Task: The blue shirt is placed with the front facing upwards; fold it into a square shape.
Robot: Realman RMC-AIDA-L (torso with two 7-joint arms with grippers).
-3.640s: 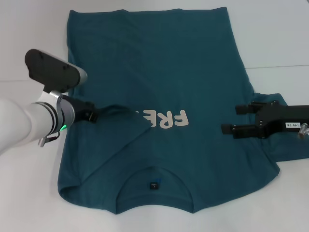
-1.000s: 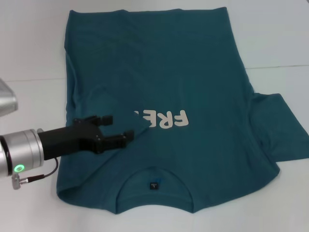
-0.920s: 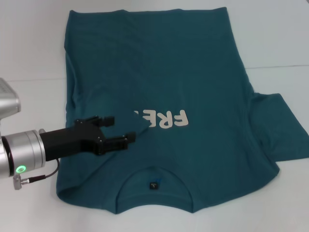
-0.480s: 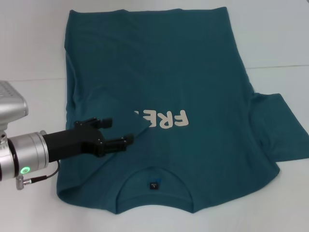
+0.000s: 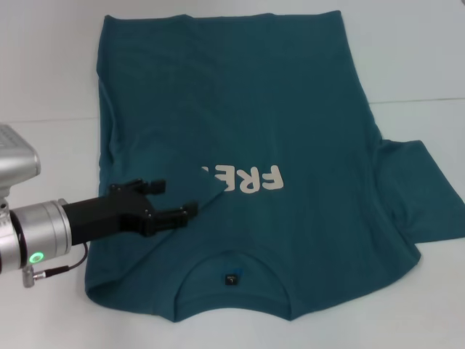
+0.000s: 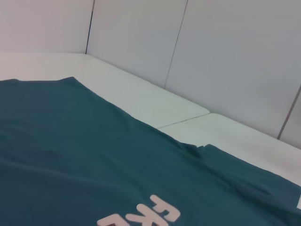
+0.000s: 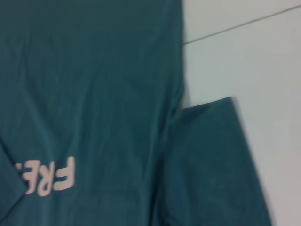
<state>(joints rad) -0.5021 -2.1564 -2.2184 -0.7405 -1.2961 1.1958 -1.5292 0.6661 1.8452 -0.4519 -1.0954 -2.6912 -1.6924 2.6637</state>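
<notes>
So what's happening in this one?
A blue shirt lies front up on the white table. Its sleeve on the robot's left is already folded in over the chest print; the other sleeve is still spread out. The left gripper sits open low over the folded sleeve, holding nothing. The right gripper is out of view.

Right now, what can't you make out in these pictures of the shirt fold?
- Head view: the folded left sleeve covers the print's last letters on the blue shirt.
- Collar tag: too small to read.
- Right gripper: outside every view.
- Left gripper: open.
</notes>
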